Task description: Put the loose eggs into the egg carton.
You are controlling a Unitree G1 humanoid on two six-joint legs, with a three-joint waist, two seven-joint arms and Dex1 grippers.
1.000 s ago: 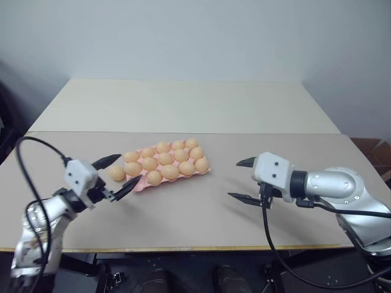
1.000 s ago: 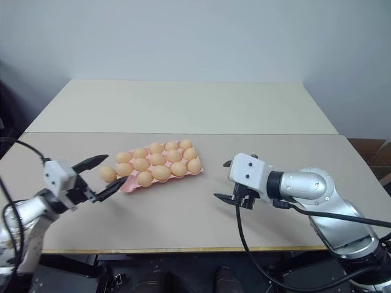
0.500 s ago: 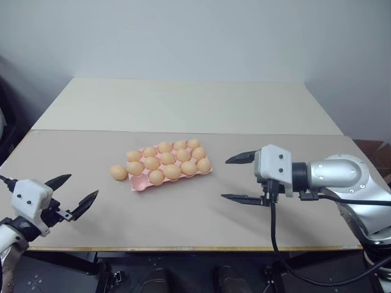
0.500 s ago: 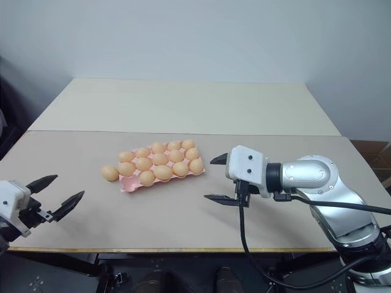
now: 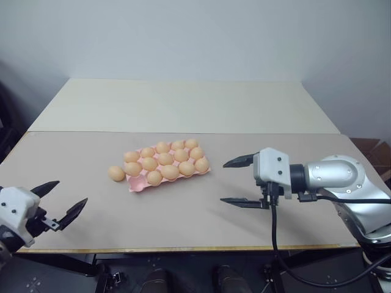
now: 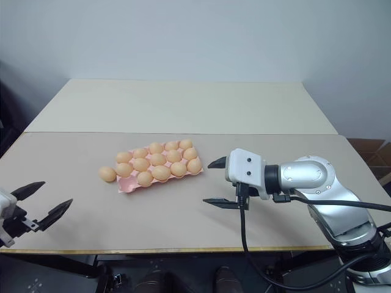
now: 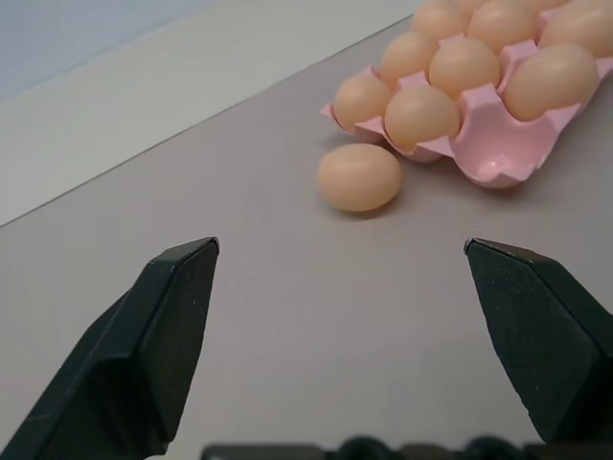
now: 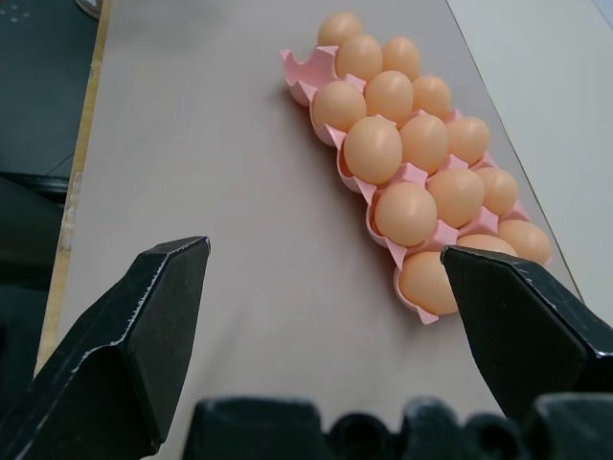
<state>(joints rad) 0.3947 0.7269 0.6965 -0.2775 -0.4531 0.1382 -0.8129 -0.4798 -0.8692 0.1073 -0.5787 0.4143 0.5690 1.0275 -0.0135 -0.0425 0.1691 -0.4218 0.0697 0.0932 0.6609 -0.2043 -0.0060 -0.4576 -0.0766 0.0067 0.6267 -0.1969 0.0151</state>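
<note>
Your left gripper (image 5: 59,207) is cut at the picture's edge in the head views, so you see its two black fingers and part of the white housing, and nothing of the arm behind it. In the left wrist view the egg carton (image 7: 498,153) runs off the frame, so you cannot count its far cups there. One cup nearest the loose egg (image 7: 359,176) looks bare, though its floor is half hidden by the rim. To the right of the egg carton, the right arm's elbow (image 5: 366,201) leaves the frame.
</note>
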